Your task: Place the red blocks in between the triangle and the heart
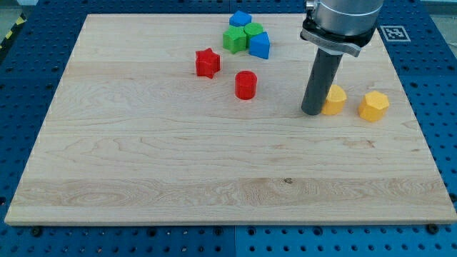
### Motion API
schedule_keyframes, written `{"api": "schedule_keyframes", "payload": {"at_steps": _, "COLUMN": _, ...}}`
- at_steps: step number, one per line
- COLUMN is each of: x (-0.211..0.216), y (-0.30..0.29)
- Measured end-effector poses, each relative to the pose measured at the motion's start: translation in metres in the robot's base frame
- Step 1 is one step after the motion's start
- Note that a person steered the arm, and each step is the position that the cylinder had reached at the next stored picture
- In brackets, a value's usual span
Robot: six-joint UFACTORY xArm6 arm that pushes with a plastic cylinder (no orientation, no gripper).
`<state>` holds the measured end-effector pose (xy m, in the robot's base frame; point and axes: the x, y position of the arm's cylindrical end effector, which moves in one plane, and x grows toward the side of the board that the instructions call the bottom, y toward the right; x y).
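A red star block [207, 63] lies at the upper middle of the wooden board. A red cylinder block [245, 84] lies just right and below it. A cluster at the view's top holds a blue block [240, 19], a green star-like block [233, 40], a green round block [253, 31] and a blue triangle-like block [260, 46]. A yellow heart-like block [333, 100] and a yellow hexagon block [373, 106] lie at the right. My tip [312, 112] rests on the board, touching the left side of the yellow heart-like block, well right of the red cylinder.
The wooden board [178, 171] sits on a blue perforated table [428, 64]. A fiducial marker [391, 32] lies beyond the board's upper right corner. The arm's grey body [341, 21] hangs over the board's upper right.
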<state>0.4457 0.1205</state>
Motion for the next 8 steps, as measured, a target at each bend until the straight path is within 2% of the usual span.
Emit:
{"api": "schedule_keyframes", "payload": {"at_steps": 1, "x": 0.0, "y": -0.073}}
{"api": "schedule_keyframes", "payload": {"at_steps": 2, "x": -0.027, "y": -0.11}}
{"api": "schedule_keyframes", "payload": {"at_steps": 3, "x": -0.051, "y": -0.113}}
{"api": "schedule_keyframes", "payload": {"at_steps": 4, "x": -0.051, "y": -0.127}}
{"api": "schedule_keyframes", "payload": {"at_steps": 5, "x": -0.052, "y": -0.187}}
{"api": "schedule_keyframes", "payload": {"at_steps": 7, "x": -0.093, "y": -0.262}}
{"api": "schedule_keyframes", "payload": {"at_steps": 8, "x": -0.121, "y": -0.253}}
